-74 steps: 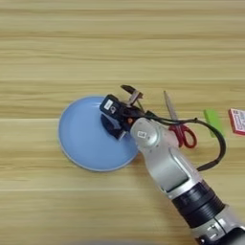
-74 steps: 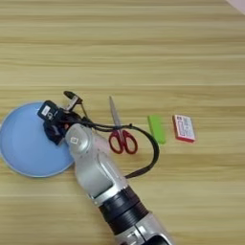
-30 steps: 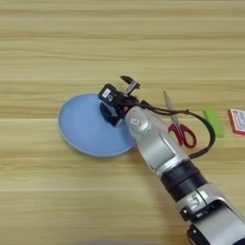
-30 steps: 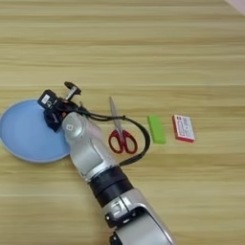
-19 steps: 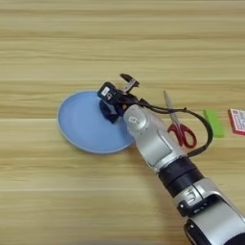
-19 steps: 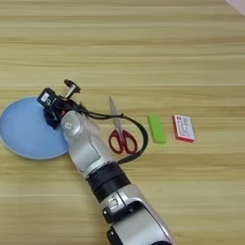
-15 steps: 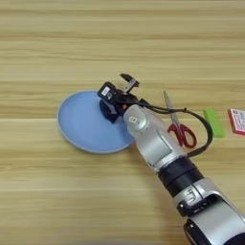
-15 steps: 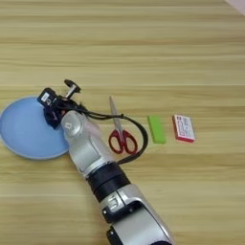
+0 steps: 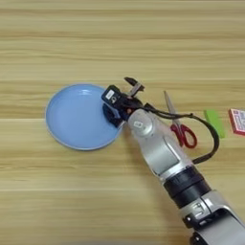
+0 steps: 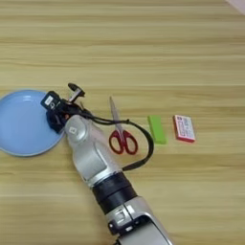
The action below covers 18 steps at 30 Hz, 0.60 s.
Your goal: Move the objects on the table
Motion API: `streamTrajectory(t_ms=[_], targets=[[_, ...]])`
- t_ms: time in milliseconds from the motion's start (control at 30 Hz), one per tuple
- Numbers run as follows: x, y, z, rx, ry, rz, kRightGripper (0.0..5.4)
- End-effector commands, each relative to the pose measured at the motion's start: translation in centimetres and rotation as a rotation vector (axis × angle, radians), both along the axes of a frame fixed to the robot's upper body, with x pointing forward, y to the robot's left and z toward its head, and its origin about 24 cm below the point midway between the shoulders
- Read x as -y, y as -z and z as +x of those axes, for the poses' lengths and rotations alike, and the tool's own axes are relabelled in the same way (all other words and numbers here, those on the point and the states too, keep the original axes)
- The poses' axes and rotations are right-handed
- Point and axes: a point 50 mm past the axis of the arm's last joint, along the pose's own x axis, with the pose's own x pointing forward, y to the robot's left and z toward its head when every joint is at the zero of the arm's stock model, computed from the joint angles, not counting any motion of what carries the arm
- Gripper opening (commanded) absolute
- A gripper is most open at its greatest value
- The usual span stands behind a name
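Observation:
A round light-blue plate (image 9: 76, 117) lies at the left of the wooden table (image 9: 119, 38). My right gripper (image 9: 115, 107) sits at the plate's right rim, over its edge, with the silver forearm (image 9: 158, 153) running down to the bottom right. A black cable loops from the wrist out past the scissors. Red-handled scissors (image 9: 179, 127) lie just right of the arm, blades pointing away from me. A small bright-green block (image 9: 214, 123) rests further right. The right eye view shows the same plate (image 10: 21, 124), gripper (image 10: 53, 117) and scissors (image 10: 119, 134).
A small red and white box (image 10: 184, 128) lies right of the green block (image 10: 156, 129). My own forearm crosses the lower middle of the table.
The plate has slid left and a little away from me, with the gripper staying at its right rim. Scissors, green block and red box have kept their places.

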Motion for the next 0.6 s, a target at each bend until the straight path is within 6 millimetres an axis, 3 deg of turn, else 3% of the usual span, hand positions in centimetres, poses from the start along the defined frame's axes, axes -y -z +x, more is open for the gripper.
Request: streamTrajectory(t_ms=[33,400,600], targets=[[-0.5,-3.1,0.7,0.116,-0.024,0.025,5.39],[-0.2,-3.8,-0.8,0.113,-0.068,0.006,5.39],[0.2,-3.0,-1.2,0.069,-0.073,-0.015,5.39]])
